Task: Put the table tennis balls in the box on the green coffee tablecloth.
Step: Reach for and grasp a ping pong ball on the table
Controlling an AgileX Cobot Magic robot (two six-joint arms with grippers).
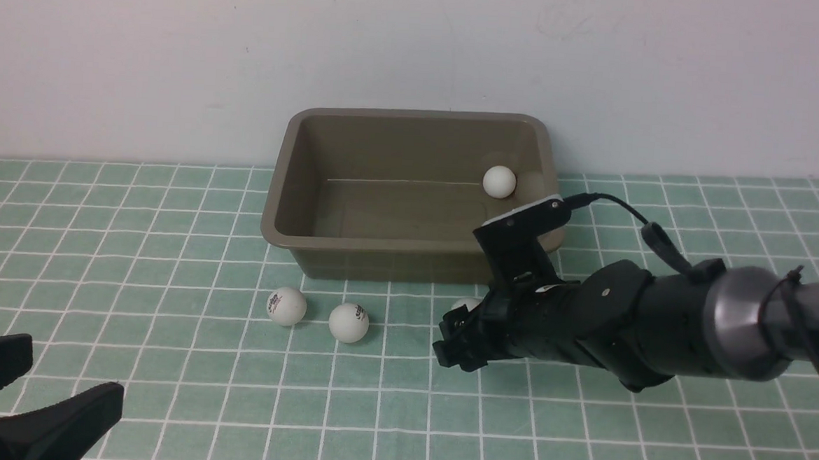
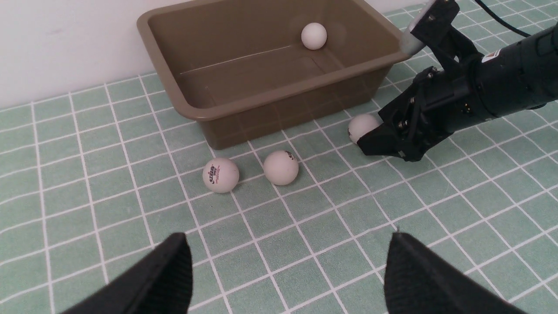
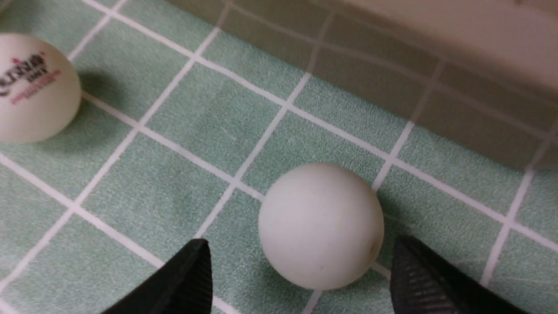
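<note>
Pale green grid-lined tablecloth (image 1: pixel 170 245), flat weave. On it, smooth olive-brown plastic box (image 1: pixel 408 261) with rounded corners and a rolled rim, holding one matte white inside ball (image 1: pixel 499 181) in its far right corner. Logo ball (image 1: pixel 287 305), second logo ball (image 1: pixel 348 322) and plain ball (image 3: pixel 320 226) lie on the cloth in front of the box. Right gripper (image 3: pixel 300 242) jaws apart around plain ball, not pinching. Left gripper (image 2: pixel 287 237) spread wide, empty.

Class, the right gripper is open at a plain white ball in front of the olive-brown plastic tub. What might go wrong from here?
1. The small matte white ball lies nearer one fingertip of the open right gripper; that finger may touch first and send it rolling across the pale green checked cloth.
2. The near wall of the olive-brown plastic tub stands close behind the ball, so the gripper might clip the rim when lifting.
</note>
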